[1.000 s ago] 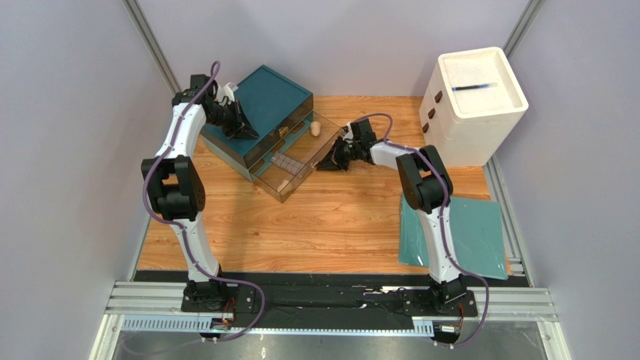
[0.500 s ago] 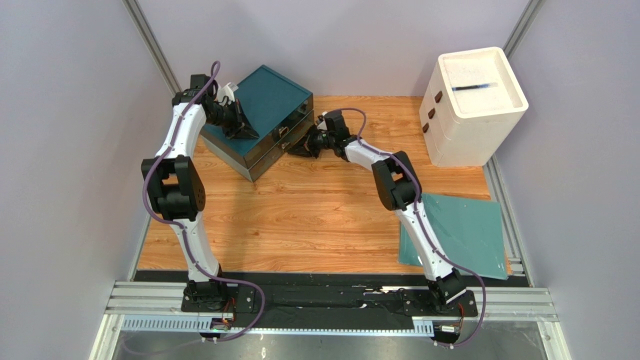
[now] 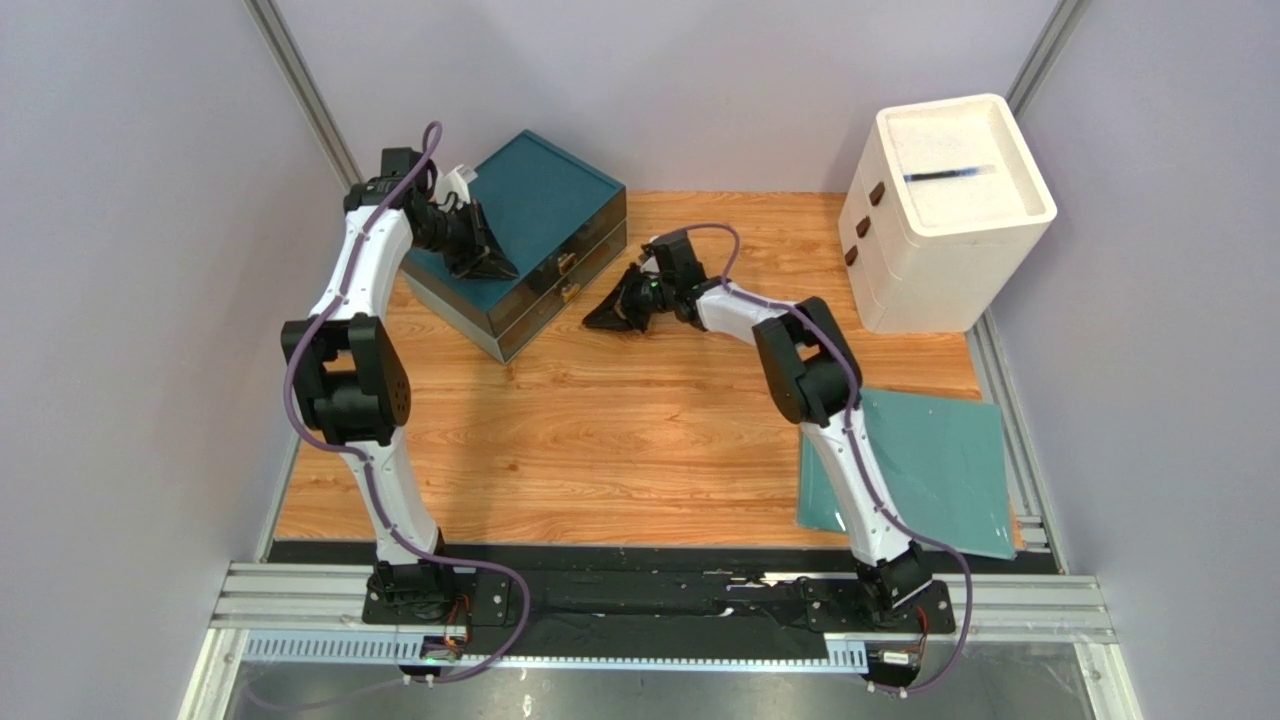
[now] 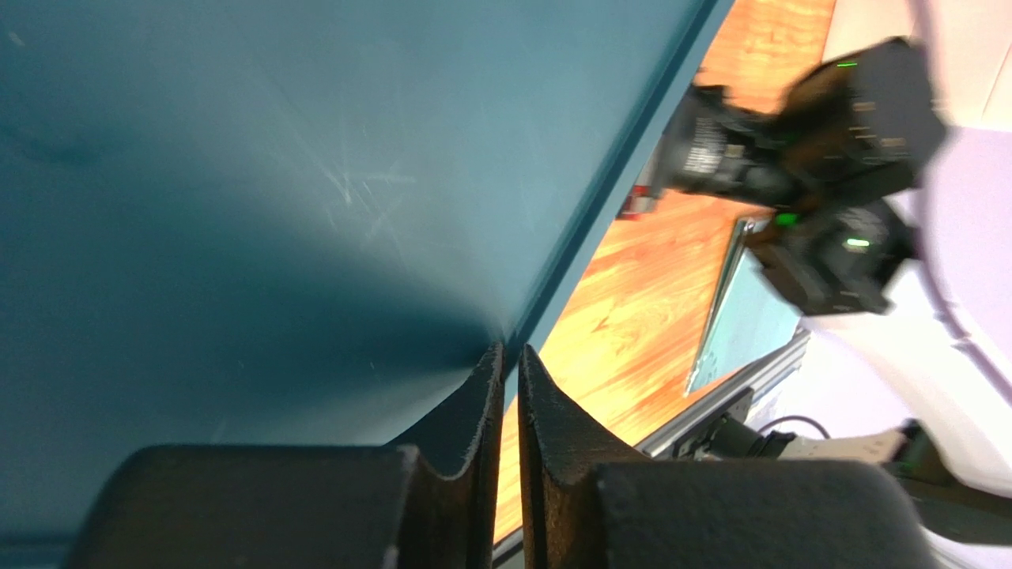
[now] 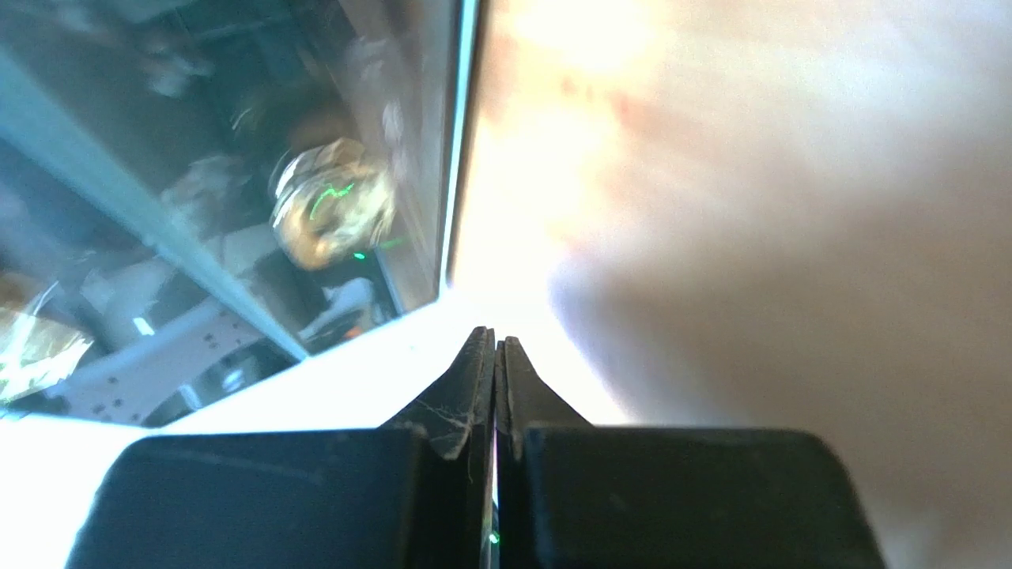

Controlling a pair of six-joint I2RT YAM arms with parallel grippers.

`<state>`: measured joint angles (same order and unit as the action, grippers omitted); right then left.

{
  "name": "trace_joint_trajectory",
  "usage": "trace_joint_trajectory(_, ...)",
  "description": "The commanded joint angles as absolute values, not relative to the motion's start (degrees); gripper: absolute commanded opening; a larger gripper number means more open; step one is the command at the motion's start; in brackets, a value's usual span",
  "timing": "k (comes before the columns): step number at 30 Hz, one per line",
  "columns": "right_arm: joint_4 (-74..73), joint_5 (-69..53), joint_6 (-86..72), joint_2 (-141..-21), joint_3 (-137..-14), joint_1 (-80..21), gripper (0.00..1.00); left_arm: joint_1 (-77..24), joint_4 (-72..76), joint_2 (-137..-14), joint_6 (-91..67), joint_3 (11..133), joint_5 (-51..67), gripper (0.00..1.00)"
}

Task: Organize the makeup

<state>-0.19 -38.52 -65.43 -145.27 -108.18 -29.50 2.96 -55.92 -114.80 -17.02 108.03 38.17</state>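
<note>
Teal drawer box (image 3: 556,188) sits shut near the table's (image 3: 646,435) far-left corner, your left gripper (image 3: 484,255) closed over its lid. Your right gripper (image 3: 604,314), closed empty, faces its front.

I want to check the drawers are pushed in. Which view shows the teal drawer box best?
The top external view: the whole teal drawer box shows, its drawer fronts flush. The left wrist view shows only its top up close; the right wrist view, a blurred, glossy drawer front.
</note>
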Motion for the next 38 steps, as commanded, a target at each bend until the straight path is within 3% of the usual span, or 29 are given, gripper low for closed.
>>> trace_joint_trajectory(1, -7.7, -34.3, -51.6, -130.7, -104.4, -26.6, 0.08, 2.4, -51.0, -107.8, -17.1, 105.7, 38.9, 0.20)
trace_joint_trajectory(8, -24.7, -21.0, -31.9, -117.1, -106.2, -26.2, 0.54, 2.4, -39.3, -99.9, -18.5, 102.3, 42.7, 0.39)
trace_joint_trajectory(9, -28.2, -19.4, -29.0, -115.1, -106.5, -26.3, 0.61, 2.4, -38.6, -99.2, -18.4, 102.3, 43.4, 0.48)
trace_joint_trajectory(10, -32.7, -14.4, -25.1, -112.0, -107.0, -26.3, 0.69, 2.3, -38.2, -98.3, -17.8, 102.7, 44.1, 0.65)
trace_joint_trajectory(12, -35.6, -8.5, -22.9, -110.1, -107.6, -26.2, 0.74, 2.1, -38.2, -97.3, -17.1, 102.7, 43.9, 0.66)
trace_joint_trajectory(13, -38.5, -4.2, -20.8, -108.6, -107.8, -26.3, 0.79, 1.8, -38.2, -97.0, -17.0, 102.4, 43.6, 0.73)
trace_joint_trajectory(18, -45.0, 11.3, -14.0, -103.5, -106.7, -27.4, 0.94, 0.2, -38.1, -94.8, -15.4, 100.9, 41.3, 0.76)
trace_joint_trajectory(20, -44.5, 20.9, -8.7, -100.0, -104.7, -28.7, 0.97, 0.2, -38.7, -94.3, -14.9, 100.6, 40.8, 0.77)
trace_joint_trajectory(22, -42.5, 28.3, -4.7, -97.7, -100.8, -30.3, 1.00, -2.2, -39.0, -93.9, -14.1, 100.4, 39.7, 0.97)
trace_joint_trajectory(23, -41.7, 29.8, -3.9, -95.5, -99.4, -30.7, 1.00, -2.5, -39.4, -93.6, -13.6, 100.4, 38.9, 1.00)
trace_joint_trajectory(32, -36.1, 35.3, -4.3, -85.0, -86.4, -31.0, 1.00, -4.7, -41.6, -92.7, -12.4, 100.9, 32.5, 0.99)
trace_joint_trajectory(38, -35.2, 35.5, -4.6, -83.5, -84.2, -30.9, 1.00, -5.3, -42.5, -92.2, -10.5, 101.0, 31.6, 0.99)
